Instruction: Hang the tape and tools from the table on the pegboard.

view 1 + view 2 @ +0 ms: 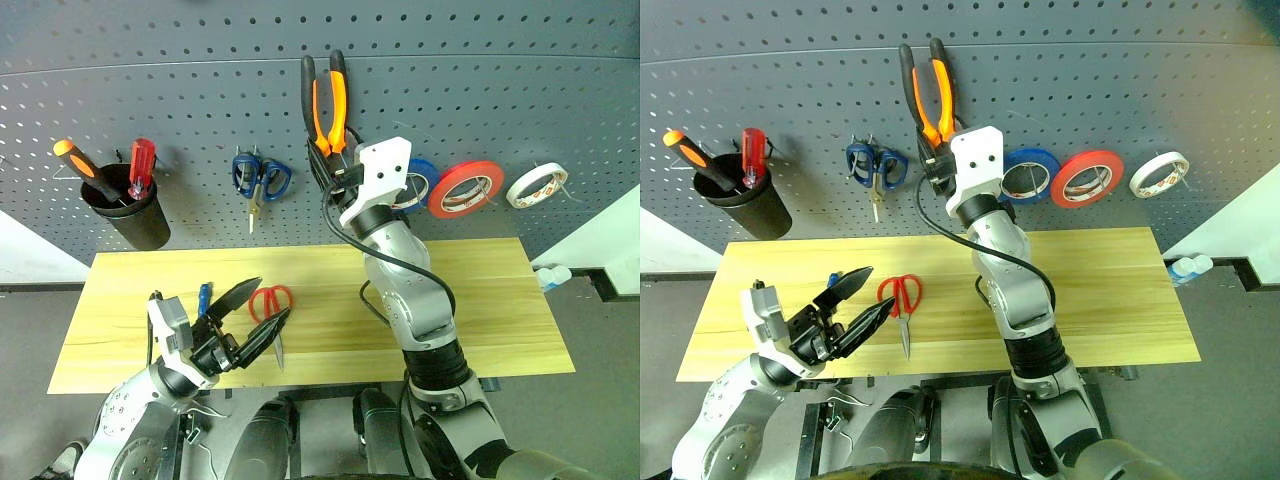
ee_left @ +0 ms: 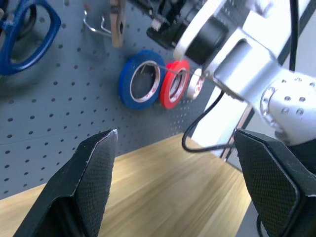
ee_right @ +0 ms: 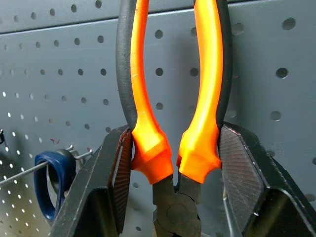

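**A:** Orange-and-black pliers are up against the pegboard, handles pointing up, with the right hand clamped on them down by the pivot. I'd guess it holds them low so the handles stay free to straddle a hook.

**B:** Makes sense. And the left hand?

**A:** Spread wide, holding nothing, hovering over the desk near its front-left part. The red scissors lie flat just beside it, blades toward the front edge, and the little blue screwdriver is right behind its fingers. Probably waiting its turn on one of those.

**B:** Tape done?

**A:** Looks like it. The white tape hangs on the board toward the right end, past the red roll and blue roll. So one item is up, pliers nearly there, and two are left on the desk.
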Tool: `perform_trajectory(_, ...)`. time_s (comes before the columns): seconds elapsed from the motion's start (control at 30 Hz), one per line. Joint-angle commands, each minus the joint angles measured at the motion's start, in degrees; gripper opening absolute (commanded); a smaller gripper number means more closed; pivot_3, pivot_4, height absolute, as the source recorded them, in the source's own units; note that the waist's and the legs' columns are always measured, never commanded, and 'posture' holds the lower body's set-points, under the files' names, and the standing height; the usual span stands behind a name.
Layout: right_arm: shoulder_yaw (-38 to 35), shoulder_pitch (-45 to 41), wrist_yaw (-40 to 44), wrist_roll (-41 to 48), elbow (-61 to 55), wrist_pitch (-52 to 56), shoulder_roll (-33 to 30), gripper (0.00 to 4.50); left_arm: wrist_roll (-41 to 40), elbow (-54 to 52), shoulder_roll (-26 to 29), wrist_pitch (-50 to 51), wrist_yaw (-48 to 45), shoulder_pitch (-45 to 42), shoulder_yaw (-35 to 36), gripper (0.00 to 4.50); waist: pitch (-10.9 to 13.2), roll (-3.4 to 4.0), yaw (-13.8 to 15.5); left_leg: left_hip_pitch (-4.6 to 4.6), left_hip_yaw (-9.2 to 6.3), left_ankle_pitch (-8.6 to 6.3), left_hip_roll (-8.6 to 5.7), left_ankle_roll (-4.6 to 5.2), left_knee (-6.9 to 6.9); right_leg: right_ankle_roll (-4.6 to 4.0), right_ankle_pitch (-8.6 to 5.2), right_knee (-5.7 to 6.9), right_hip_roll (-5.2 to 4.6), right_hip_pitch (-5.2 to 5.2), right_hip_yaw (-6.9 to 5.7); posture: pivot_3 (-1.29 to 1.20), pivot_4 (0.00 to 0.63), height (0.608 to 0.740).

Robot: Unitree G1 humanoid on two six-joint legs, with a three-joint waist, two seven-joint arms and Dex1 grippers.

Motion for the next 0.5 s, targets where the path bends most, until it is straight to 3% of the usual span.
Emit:
perform_trajectory(0.03, -0.26, -2.33, 0.33, -0.03, -1.47, -2.25, 1.09, 2.23, -1.14, -4.53, -0.38, 0.04, 1.53, -0.06, 0.57, 3.92, 0.00, 0.00, 0.00, 0.00, 0.00, -0.02, 0.00, 0.03, 0.03, -0.02, 0.01, 0.00, 0.00, 0.01, 0.00, 0.05, 0.184, 0.723)
perform_trajectory(0.5, -1.40, -3.62, 0.12, -0.19, -2.96, -2.24, 0.67, 2.23, 2.33, -10.93, -1.32, -5.64, 5.51, 9.28, 7.60, 3.92, 0.00, 0.00, 0.14, 0.00, 0.00, -0.12, 0.02, 0.22, 0.07, -0.05, 0.03, 0.05, 0.03, 0.01, 0.00, 0.07, 0.180, 0.723)
